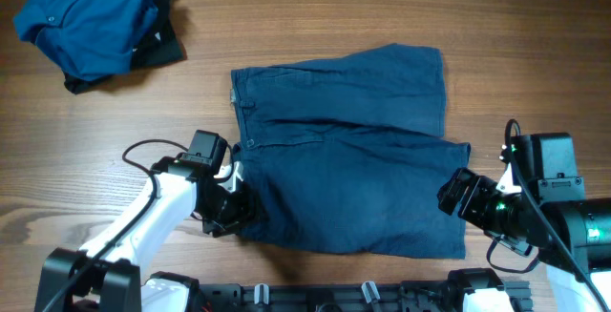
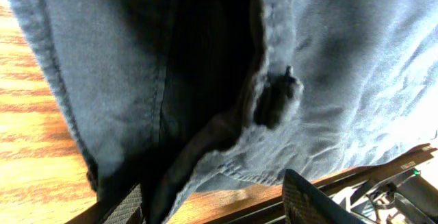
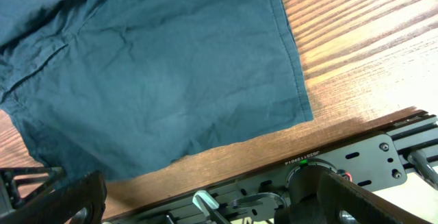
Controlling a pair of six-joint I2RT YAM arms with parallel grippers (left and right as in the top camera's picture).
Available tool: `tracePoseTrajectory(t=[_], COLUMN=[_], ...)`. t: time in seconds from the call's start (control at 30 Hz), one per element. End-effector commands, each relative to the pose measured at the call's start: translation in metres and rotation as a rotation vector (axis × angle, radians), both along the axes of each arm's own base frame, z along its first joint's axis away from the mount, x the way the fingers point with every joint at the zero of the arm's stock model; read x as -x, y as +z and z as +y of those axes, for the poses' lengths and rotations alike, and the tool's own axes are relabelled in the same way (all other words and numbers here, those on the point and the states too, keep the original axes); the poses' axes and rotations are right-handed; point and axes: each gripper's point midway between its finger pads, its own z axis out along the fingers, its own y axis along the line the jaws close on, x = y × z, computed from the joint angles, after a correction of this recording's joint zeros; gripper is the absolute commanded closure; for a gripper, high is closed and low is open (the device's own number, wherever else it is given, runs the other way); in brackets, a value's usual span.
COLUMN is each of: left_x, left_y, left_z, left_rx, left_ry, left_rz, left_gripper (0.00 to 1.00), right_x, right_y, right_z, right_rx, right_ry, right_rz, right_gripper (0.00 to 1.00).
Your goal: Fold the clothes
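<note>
The dark navy shorts (image 1: 353,159) lie spread flat on the wooden table, waistband to the left and legs to the right. My left gripper (image 1: 232,215) is at the shorts' near-left waistband corner. In the left wrist view its fingers (image 2: 219,207) stand wide apart, with a raised fold of the dark cloth between them. My right gripper (image 1: 456,197) is at the near leg's right hem. In the right wrist view its jaws (image 3: 205,196) are open and empty, just short of the hem (image 3: 150,66). The brighter blue shirt (image 1: 86,16) lies bunched at the far left.
A black garment (image 1: 162,50) lies under the blue shirt at the far-left corner. The table's near edge and a black slotted rail (image 3: 356,152) run just behind both grippers. Bare wood (image 1: 535,45) lies to the right of the shorts.
</note>
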Motion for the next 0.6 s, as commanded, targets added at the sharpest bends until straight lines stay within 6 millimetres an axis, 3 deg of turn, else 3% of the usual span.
tracePoseTrajectory(t=[0.0,0.07,0.13,0.4,0.57], left_x=[-0.001,-0.002,-0.002,-0.002,-0.002], left_y=[0.0,-0.001,-0.002,-0.002,-0.002], left_z=[-0.008,-0.008,-0.008,-0.008,-0.008], left_rx=[0.04,0.04,0.04,0.039,0.039], left_ry=[-0.029,-0.029,-0.029,-0.028,-0.028], left_rz=[0.005,0.007,0.008,0.008,0.009], left_gripper=[0.55,0.81,0.96,0.96,0.96], right_x=[0.009,0.014,0.015,0.013,0.016], right_y=[-0.018,-0.033,-0.044,-0.064,-0.089], right_z=[-0.001,0.0,0.005,0.011,0.017], right_rx=[0.003,-0.007,-0.035,-0.076,-0.114], right_ry=[-0.008,-0.033,-0.036,-0.079,-0.086], right_rz=[0.046,0.089,0.111,0.139,0.176], right_gripper=[0.0,0.0,0.0,0.0,0.0])
